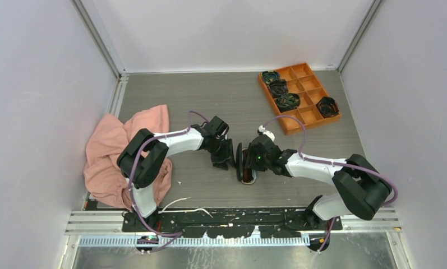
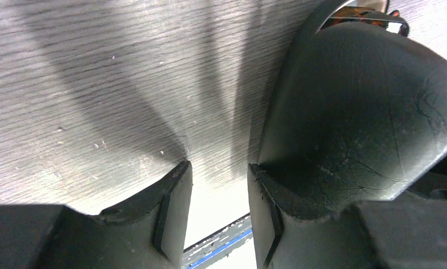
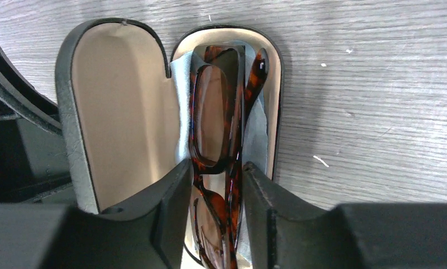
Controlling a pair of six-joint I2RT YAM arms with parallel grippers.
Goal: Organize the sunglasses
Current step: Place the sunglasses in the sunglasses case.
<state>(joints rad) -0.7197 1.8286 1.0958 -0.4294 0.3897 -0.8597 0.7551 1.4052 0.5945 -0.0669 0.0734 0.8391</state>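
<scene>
The sunglasses lie folded in the open glasses case, mid-surface. The right tool straddles them; I cannot tell whether it pinches. The left tool is released beside the lid. The step looks like seating them; next, let go, lift clear, shut the lid.

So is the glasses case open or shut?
Open: the case shows its tan lining, lid swung aside, folded sunglasses lying inside.

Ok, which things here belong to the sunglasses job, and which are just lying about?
In the job: sunglasses, in the open case; right fingers around them; left fingers at the lid.
Lying about: pink cloth; orange tray with dark coiled bundles.
</scene>
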